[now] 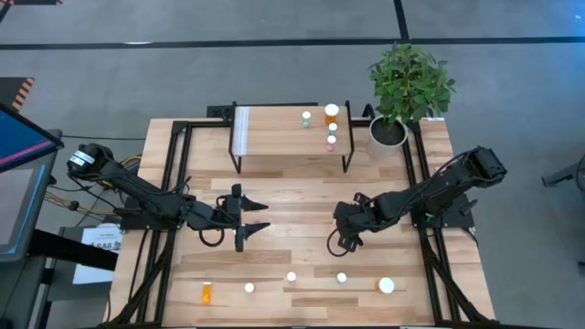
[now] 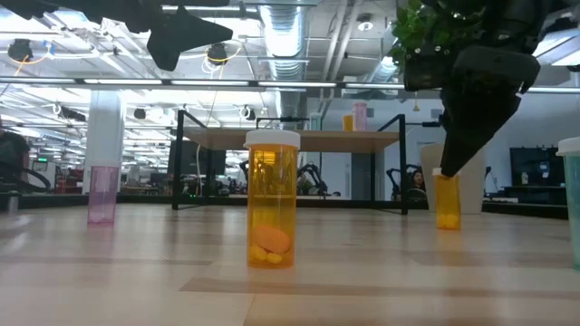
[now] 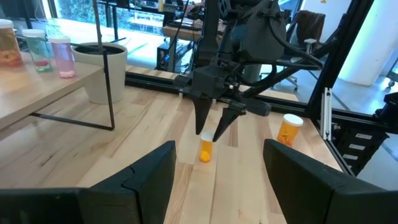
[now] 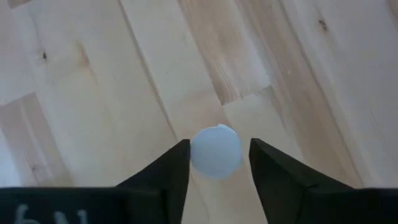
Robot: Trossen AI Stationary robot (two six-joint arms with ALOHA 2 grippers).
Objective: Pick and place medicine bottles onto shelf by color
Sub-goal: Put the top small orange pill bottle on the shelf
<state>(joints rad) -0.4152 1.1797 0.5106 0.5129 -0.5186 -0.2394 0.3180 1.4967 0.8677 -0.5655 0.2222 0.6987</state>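
Two right pincer (image 4: 214,163) fingers flank, ungripped, a bottle (image 4: 215,151) showing only its cap.

Grey floor (image 1: 274,23) with dark seam lines around counter. Open ceiling (image 2: 299,36): exposed ducts, strip lights. White pillar (image 2: 104,127) at rear. Potted plant (image 1: 409,82) on counter corner.

i see orange bottle (image 2: 272,199) upright, centre, pills inside. pink bottle (image 2: 102,193) far left. right gripper (image 2: 453,158) over small orange bottle (image 2: 447,201). shelf (image 2: 294,140) behind.
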